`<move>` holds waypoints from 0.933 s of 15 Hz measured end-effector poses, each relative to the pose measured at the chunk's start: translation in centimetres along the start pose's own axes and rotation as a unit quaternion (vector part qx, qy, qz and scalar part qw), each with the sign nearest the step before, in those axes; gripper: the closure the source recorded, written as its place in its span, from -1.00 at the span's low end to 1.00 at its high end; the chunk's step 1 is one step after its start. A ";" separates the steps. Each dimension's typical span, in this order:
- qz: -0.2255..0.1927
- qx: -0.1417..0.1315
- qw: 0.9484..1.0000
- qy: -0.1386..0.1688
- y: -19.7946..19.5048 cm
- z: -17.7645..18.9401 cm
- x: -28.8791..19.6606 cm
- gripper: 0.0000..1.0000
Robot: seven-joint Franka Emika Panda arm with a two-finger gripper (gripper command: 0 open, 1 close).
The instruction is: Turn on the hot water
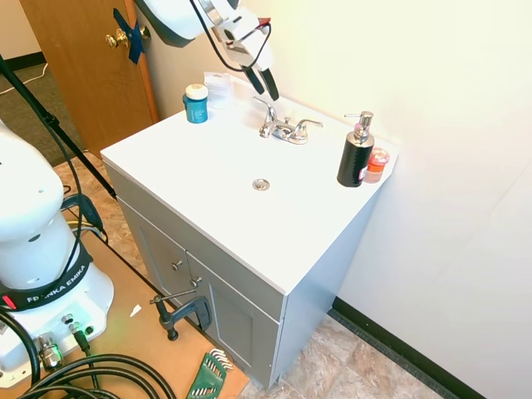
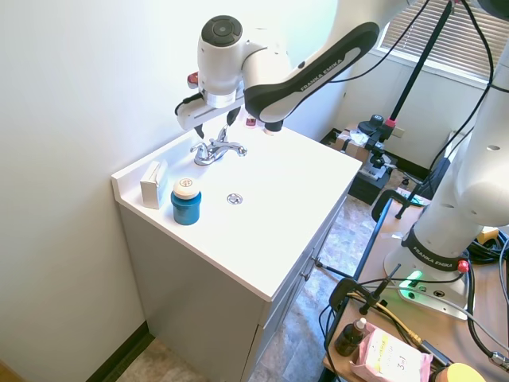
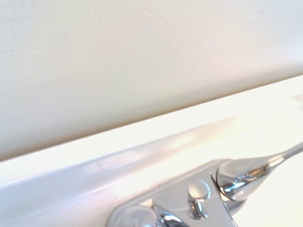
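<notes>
The low chrome faucet (image 1: pixel 283 130) stands at the back of the white vanity top (image 1: pixel 208 179). Its left-hand lever (image 1: pixel 264 108), the hot water control, angles up and to the left; in the second exterior view this lever (image 2: pixel 199 150) is on the side nearer the camera. No water is running. My gripper (image 1: pixel 260 86) hangs open just above and slightly behind the left-hand lever, fingers pointing down, touching nothing. From the other side the gripper (image 2: pixel 215 127) hovers over the faucet (image 2: pixel 216 150). The wrist view shows the faucet base and one chrome lever (image 3: pixel 255 168) against the wall.
The right-hand lever (image 1: pixel 309 125) points right. A black soap pump bottle (image 1: pixel 356 154) and a small orange jar (image 1: pixel 378 163) stand at the right rear corner. A blue jar (image 1: pixel 196 104) and a white box (image 1: pixel 218 86) sit at the left rear. The drain (image 1: pixel 261 184) is mid-counter.
</notes>
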State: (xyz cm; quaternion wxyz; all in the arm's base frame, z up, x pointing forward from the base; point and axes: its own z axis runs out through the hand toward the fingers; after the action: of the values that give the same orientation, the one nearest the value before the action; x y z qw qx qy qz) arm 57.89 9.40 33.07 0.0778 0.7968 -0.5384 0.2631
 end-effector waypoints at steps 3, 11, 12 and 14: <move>-0.003 0.003 1.000 0.001 -1.5 0.4 -0.7 -1.00; -0.007 -0.020 1.000 -0.003 -1.5 3.4 -2.1 -1.00; -0.003 -0.024 1.000 -0.006 -1.3 3.5 -2.1 -1.00; 0.001 -0.033 0.999 -0.009 -0.7 4.1 -2.1 -1.00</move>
State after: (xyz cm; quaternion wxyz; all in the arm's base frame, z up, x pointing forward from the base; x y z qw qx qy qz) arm 59.24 9.75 28.65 0.0989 0.7958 -0.5481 0.2377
